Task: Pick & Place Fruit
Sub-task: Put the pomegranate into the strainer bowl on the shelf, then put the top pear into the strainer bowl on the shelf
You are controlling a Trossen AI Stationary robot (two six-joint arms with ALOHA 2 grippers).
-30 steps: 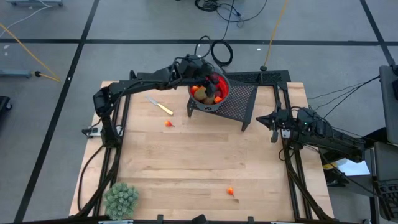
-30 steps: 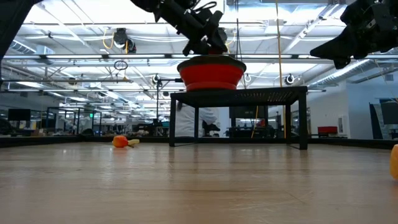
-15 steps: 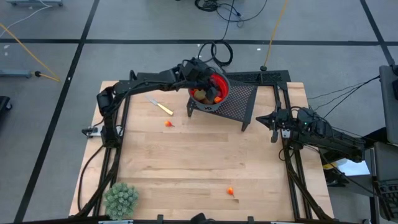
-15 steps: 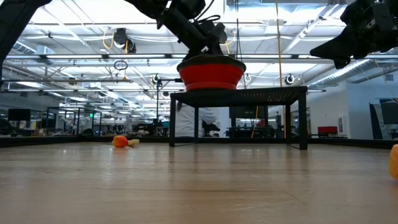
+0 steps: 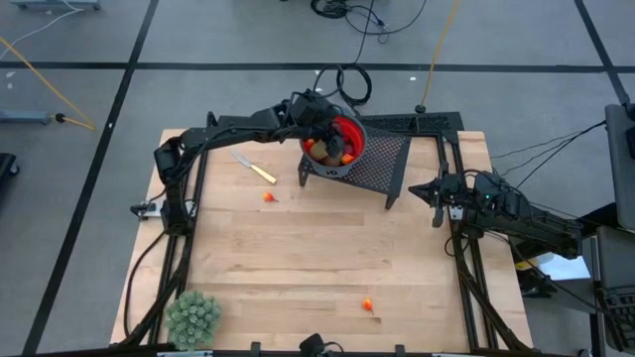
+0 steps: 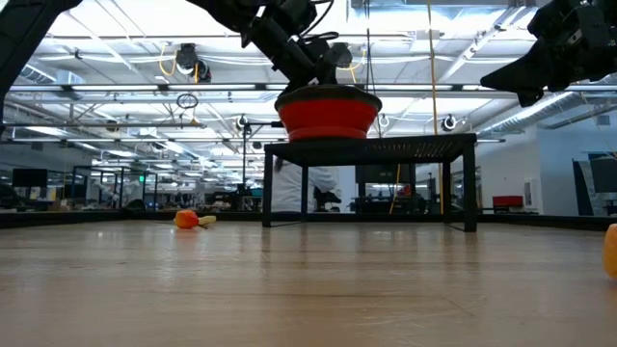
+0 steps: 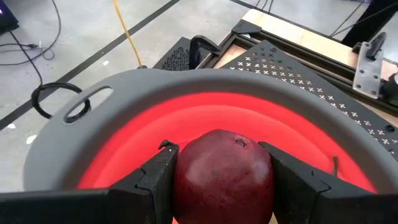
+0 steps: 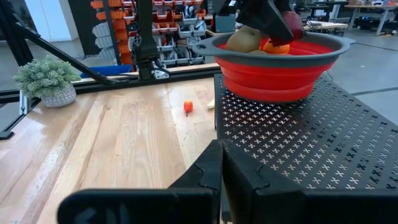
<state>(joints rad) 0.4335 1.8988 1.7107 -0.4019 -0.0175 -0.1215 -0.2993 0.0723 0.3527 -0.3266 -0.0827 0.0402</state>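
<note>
My left gripper (image 7: 222,177), clamped on the dark red round toy fruit (image 7: 222,174), has shifted deeper over the red collapsible bowl (image 5: 347,134) (release next, I'd judge); right gripper (image 5: 438,194) waits shut.

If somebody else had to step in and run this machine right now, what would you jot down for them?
Left gripper: over the red bowl on the black mesh stand, fingers shut on a dark red fruit.
Right gripper: shut, empty, waiting beside the stand.
Done: several fruits already lie in the bowl.
Left: release the dark red fruit; two small orange pieces remain on the table, one near the yellow-handled knife, one towards the front edge.
</note>
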